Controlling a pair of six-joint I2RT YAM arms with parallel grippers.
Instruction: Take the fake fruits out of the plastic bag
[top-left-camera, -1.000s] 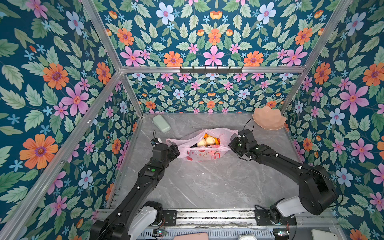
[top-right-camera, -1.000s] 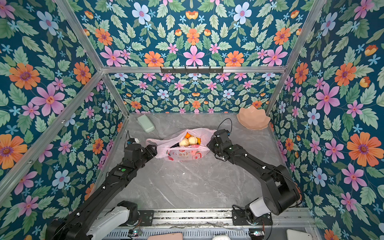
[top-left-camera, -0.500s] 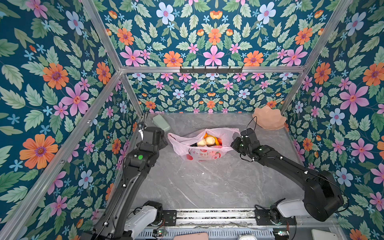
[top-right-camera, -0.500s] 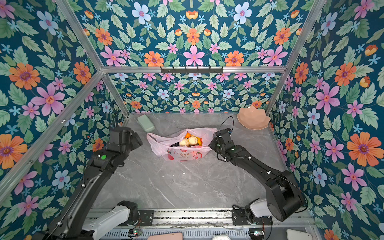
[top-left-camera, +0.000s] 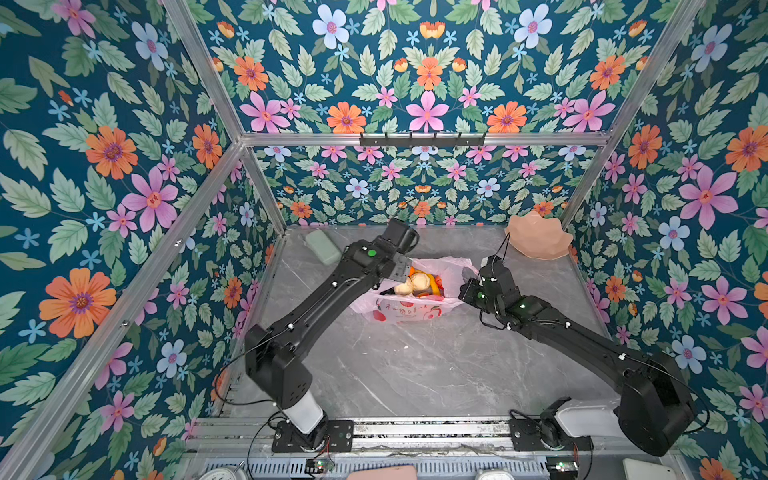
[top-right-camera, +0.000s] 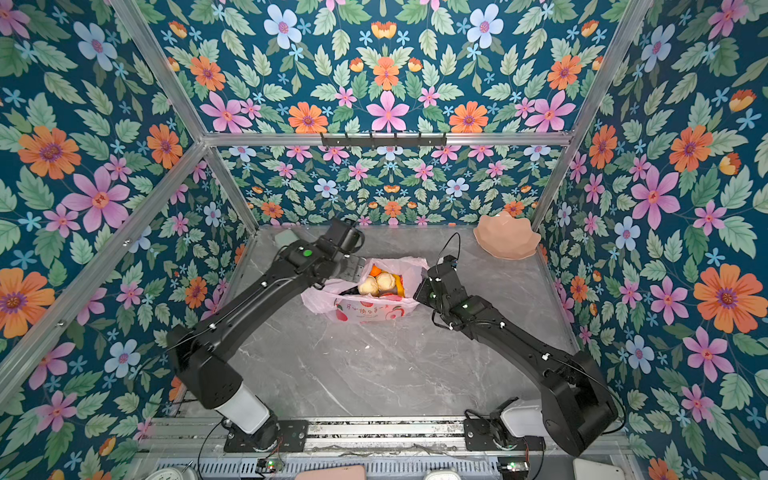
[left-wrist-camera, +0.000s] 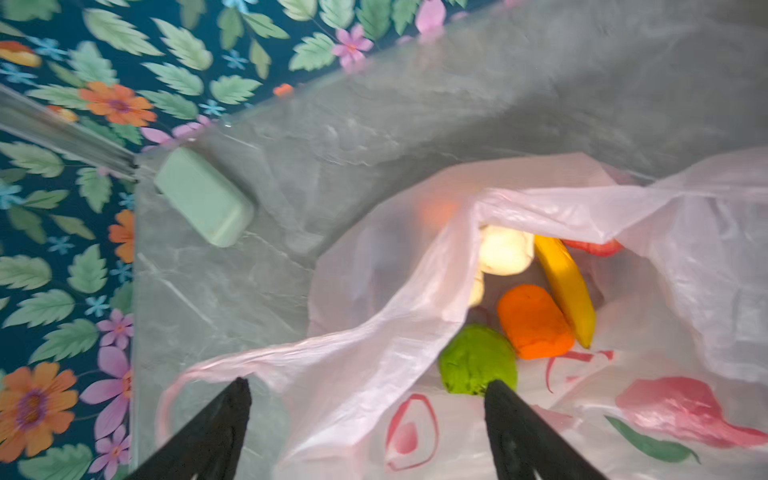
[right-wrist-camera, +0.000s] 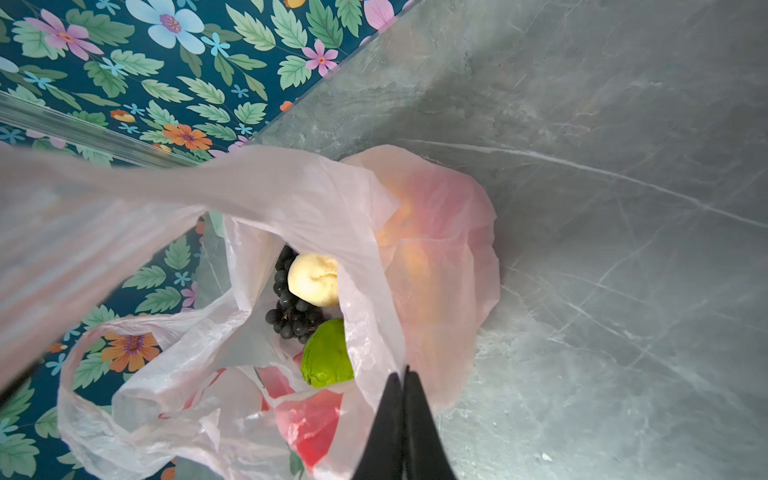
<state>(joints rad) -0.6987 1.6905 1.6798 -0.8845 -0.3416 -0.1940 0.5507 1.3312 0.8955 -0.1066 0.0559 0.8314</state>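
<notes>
1. Pink translucent film marks the plastic bag (top-left-camera: 409, 309), which sits mid-table with its mouth up. The fake fruits (top-left-camera: 419, 282) are all inside it, and none lies on the marble table (top-left-camera: 415, 374).
2. My right gripper (right-wrist-camera: 405, 370) is closed and pinches the bag's rim on its right side, holding the mouth up.
3. My left gripper (left-wrist-camera: 368, 383) is spread wide with nothing in it. It hangs over the left side of the mouth, so it is the free arm nearest the fruit.
4. The fruit lies ahead of and below my left fingers. The bumpy green fruit (left-wrist-camera: 478, 365) is nearest, just beside one fingertip, but a fold of bag film crosses the gap between them.
5. The banana (left-wrist-camera: 565, 286) points its long axis away from me, crosswise to my closing line, so I judge I could pinch it across its width.
6. I count one banana, one orange (left-wrist-camera: 532, 320), one green fruit, two cream pieces (top-left-camera: 422, 280), one grape bunch (right-wrist-camera: 293, 311) and a red sliver I cannot name. There is also one bag, one peach bowl (top-left-camera: 538, 241) and one pale green case (top-left-camera: 322, 247).
</notes>
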